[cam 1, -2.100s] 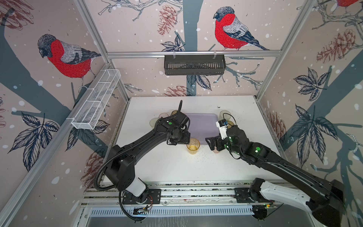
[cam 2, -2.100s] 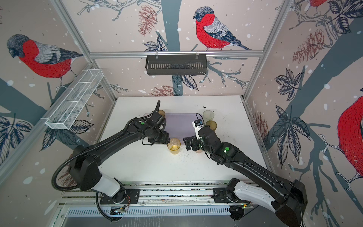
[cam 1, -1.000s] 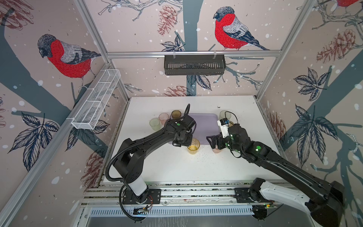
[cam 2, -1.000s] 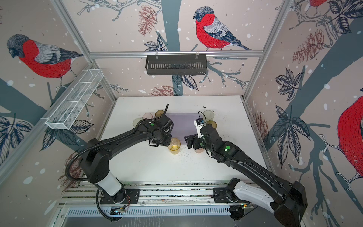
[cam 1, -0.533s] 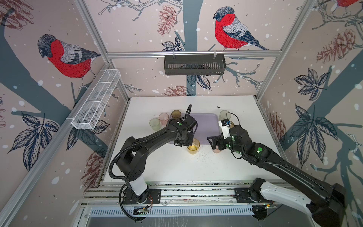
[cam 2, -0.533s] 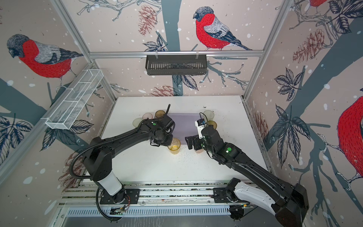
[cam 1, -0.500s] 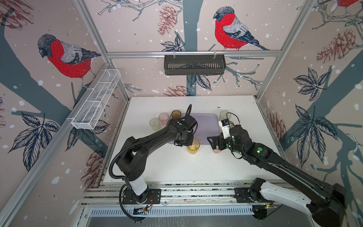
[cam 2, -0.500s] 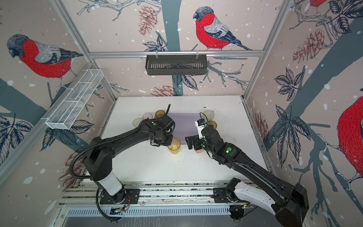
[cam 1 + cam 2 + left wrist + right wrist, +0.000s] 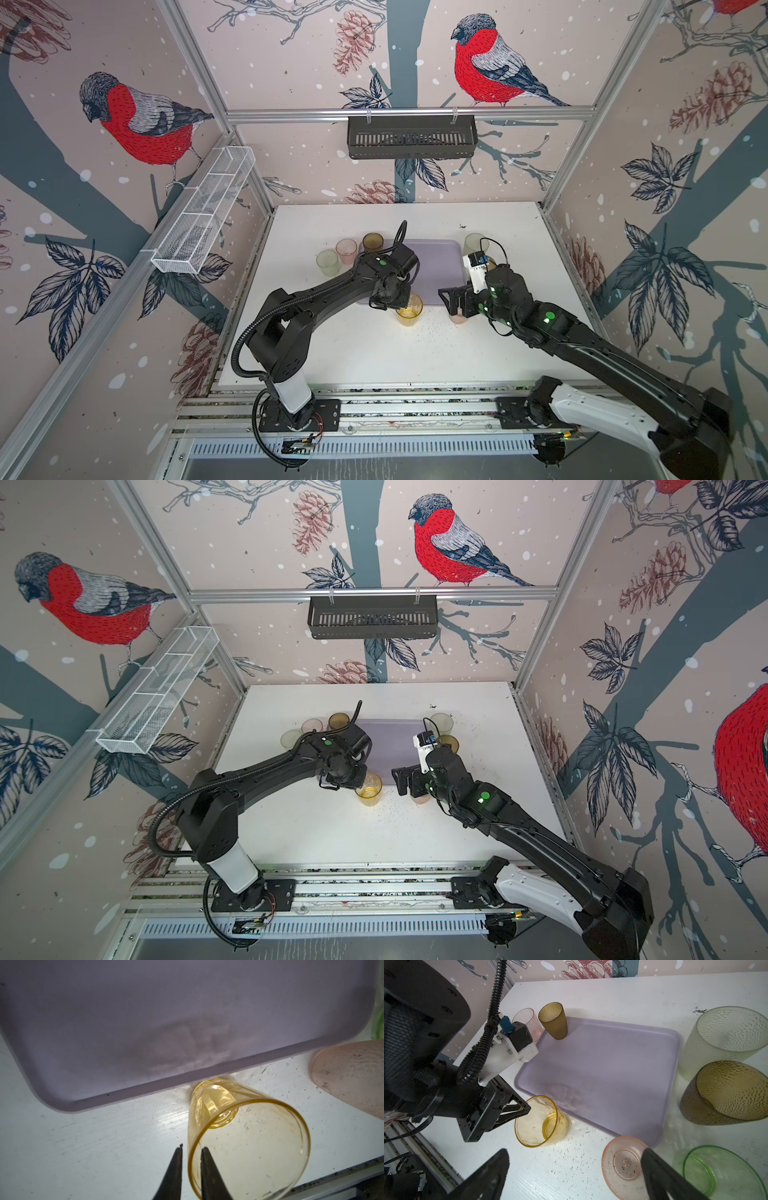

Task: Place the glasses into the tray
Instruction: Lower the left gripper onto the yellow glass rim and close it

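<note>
Nearest, the right gripper (image 9: 575, 1169) hangs spread wide over an upright pink tumbler (image 9: 623, 1165) beside a bright green tumbler (image 9: 720, 1169). The left gripper (image 9: 191, 1153) straddles the rim of a clear yellow tumbler (image 9: 247, 1136) standing against the near edge of the pale lilac tray (image 9: 602, 1076); whether it grips, I cannot tell. A brown tumbler (image 9: 553, 1020) stands at the tray's far-left corner.

Left tool (image 9: 348, 782) meets yellow glass (image 9: 369, 791) beside tray (image 9: 395, 746).
</note>
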Robot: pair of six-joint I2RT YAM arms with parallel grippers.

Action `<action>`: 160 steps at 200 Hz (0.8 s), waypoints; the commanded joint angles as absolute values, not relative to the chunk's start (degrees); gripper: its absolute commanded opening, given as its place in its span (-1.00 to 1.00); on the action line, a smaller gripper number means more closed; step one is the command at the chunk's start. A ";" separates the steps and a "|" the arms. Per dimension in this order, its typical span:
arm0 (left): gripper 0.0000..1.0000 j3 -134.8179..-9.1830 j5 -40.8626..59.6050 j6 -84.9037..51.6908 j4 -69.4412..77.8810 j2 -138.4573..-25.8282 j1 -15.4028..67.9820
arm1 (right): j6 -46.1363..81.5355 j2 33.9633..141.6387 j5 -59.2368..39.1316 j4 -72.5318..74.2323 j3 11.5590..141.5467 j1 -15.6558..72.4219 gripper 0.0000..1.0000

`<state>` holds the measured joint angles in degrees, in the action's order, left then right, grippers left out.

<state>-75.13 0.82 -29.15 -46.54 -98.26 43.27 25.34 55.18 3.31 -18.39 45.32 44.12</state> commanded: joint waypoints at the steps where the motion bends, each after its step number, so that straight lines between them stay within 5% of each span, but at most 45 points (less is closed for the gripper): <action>1: -0.63 -75.35 -0.35 -29.50 -46.07 -98.63 43.50 | 25.08 55.28 3.43 -17.40 45.73 44.12 0.99; 160: -0.85 -76.58 -1.04 -28.88 -47.77 -99.64 43.77 | 24.27 56.32 3.07 -17.09 45.98 43.33 0.99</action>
